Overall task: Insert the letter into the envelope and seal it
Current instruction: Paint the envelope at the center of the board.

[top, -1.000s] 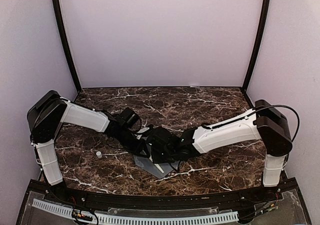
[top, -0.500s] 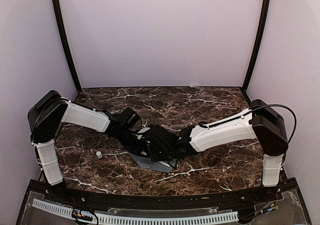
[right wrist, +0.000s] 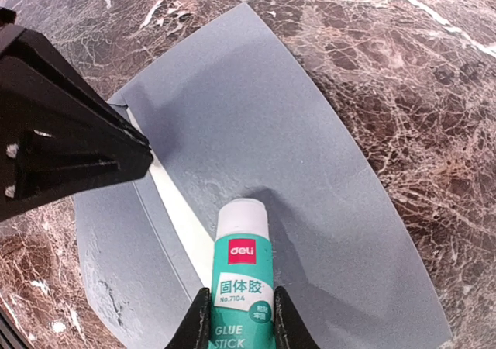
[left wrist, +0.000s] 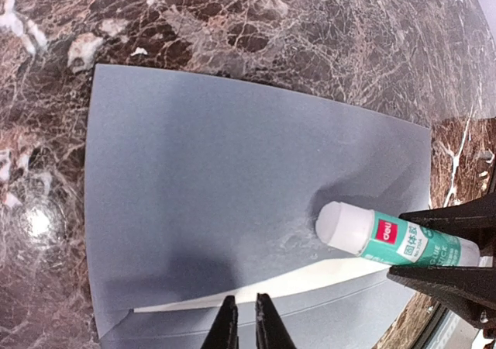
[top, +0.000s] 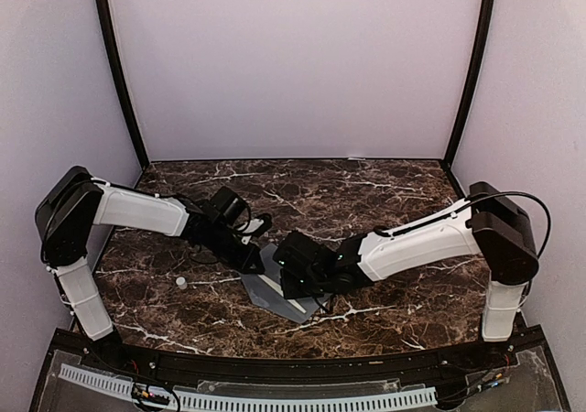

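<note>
At the centre of the desk [top: 394, 192] lies the envelope [left wrist: 217, 178], grey-blue, flap open. The letter [left wrist: 256, 283] sits inside, showing only as a cream strip at the mouth. The jaws of the right gripper [right wrist: 236, 318] clamp a glue stick [right wrist: 242, 267], its white tip over the envelope's body. The label reads "deli", "固体胶", "No.7104", "GLUE STICK" (white print on red and green, green print on white). The jaws of the left gripper [left wrist: 246, 329] stand a narrow slit apart over the envelope's edge by the cream strip, with nothing visible between them.
</note>
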